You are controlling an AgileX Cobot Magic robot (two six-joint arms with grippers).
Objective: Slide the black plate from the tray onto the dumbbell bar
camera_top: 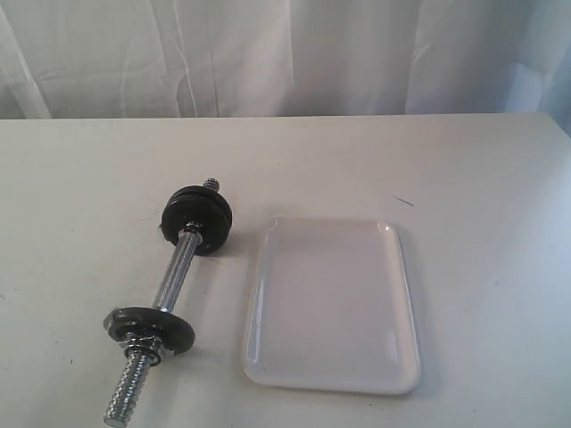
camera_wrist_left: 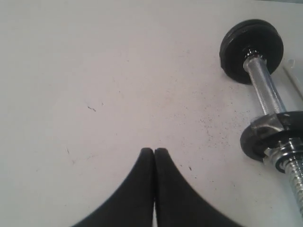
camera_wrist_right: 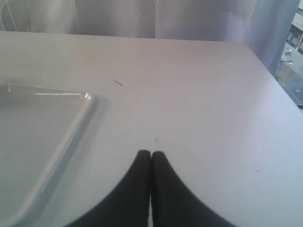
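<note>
Black plate: none seen on tray (camera_top: 330, 299); likely among discs (camera_top: 196, 218) on dumbbell bar (camera_top: 176, 272); judged heavy, rigid; rim grasp advised; left gripper (camera_wrist_left: 154, 151), right gripper (camera_wrist_right: 151, 153) closed, empty.

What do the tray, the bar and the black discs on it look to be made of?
Tray: likely plastic, glossy white; sharp highlights along its rim.
Dumbbell bar: metal, apparently chromed steel; mirror-bright, with a textured grip and coarse threaded end.
Black discs: matte black, probably coated or painted metal, though rubber cannot be ruled out; little shine.
</note>
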